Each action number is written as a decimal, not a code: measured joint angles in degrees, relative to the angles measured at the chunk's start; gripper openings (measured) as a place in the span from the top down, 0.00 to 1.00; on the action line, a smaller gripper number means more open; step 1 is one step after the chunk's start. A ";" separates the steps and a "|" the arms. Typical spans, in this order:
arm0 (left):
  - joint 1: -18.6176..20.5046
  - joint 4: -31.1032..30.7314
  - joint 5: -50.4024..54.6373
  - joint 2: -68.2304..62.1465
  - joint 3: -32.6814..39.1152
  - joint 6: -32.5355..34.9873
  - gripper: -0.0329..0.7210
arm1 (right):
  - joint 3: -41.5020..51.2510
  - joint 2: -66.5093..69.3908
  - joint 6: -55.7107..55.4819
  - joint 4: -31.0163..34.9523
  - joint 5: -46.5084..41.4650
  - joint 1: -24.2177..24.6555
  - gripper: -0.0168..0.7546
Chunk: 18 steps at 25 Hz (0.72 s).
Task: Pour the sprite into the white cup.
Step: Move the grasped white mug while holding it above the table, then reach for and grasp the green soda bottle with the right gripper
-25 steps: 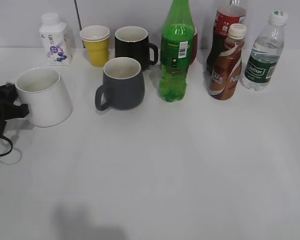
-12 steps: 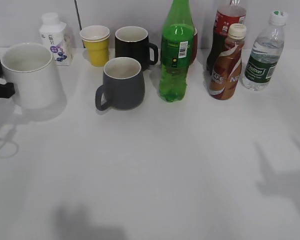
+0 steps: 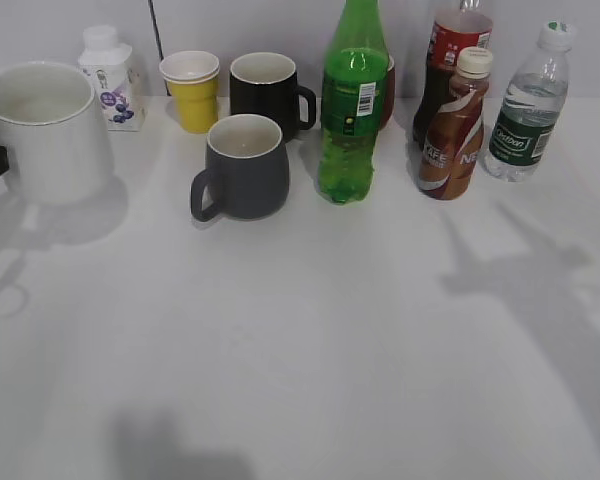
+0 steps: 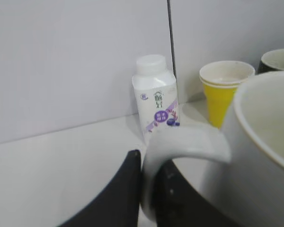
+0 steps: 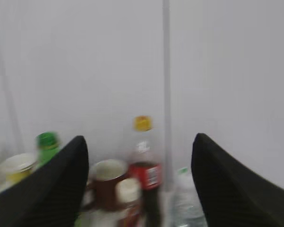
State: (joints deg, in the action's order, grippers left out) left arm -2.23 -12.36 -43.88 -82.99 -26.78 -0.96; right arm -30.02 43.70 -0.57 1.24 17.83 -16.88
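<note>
Blurry shot from the right hand [image 5: 139, 189]: its two dark fingers [image 5: 52, 189] stand wide apart at the lower left and lower right, nothing between them. Past them, against a pale wall, a red-labelled cola bottle [image 5: 146, 175] with a yellow cap, a brown bottle [image 5: 128, 201] with a cream cap just in front of it. A dark red mug [image 5: 104, 184] beside. Sprite's green cap [image 5: 47, 141] at left, yellow cup [image 5: 18, 168] further left, clear bottle [image 5: 184, 198] at right.

A grey mug [image 3: 243, 166] stands before a yellow cup [image 3: 192, 91] and black mug [image 3: 266, 87].
</note>
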 joint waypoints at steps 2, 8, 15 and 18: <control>0.00 0.00 1.42 0.31 0.00 0.00 0.89 | 3.07 6.31 -2.46 -0.52 4.87 -4.68 0.33; 0.00 -0.12 2.71 0.49 0.02 0.00 0.89 | 7.67 29.10 -2.24 -3.95 22.56 -12.51 0.32; 0.00 -0.63 2.95 2.61 0.02 0.00 0.89 | 1.36 50.83 -8.01 -6.48 39.46 -12.68 0.12; 0.00 -3.42 4.47 4.98 0.02 0.00 0.89 | -3.68 55.62 -8.89 -6.48 37.86 -12.68 0.11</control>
State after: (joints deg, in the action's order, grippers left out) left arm -2.23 -15.78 -39.41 -78.01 -26.75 -0.96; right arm -33.70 99.33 -9.46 -5.24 55.69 -29.56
